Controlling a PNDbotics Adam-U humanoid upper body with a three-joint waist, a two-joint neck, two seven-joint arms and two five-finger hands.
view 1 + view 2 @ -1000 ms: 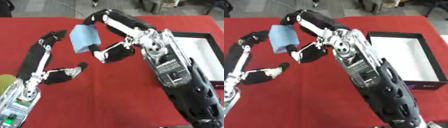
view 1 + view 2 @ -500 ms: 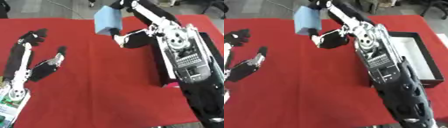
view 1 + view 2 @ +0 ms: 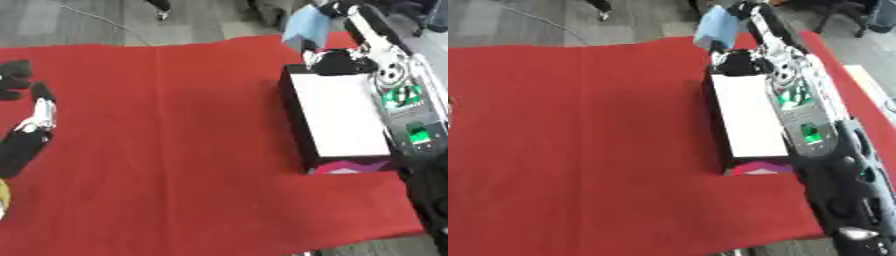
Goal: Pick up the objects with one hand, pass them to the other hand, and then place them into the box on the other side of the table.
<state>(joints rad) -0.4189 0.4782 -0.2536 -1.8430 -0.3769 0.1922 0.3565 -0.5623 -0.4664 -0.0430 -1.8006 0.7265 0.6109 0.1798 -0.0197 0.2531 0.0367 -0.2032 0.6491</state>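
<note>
The right hand (image 3: 337, 52) has carried the blue object (image 3: 305, 29) rightward since half a second ago, fingers and thumb curled round it, and now holds it above the far end of the box (image 3: 337, 117), which lies on the red cloth (image 3: 175, 140). The left hand (image 3: 26, 100) has drawn back to the left edge, fingers relaxed and holding nothing.

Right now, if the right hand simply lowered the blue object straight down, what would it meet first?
Probably the far end of the black box, about at its rim: the right hand holds the blue object over that end, though depth is unclear.
</note>
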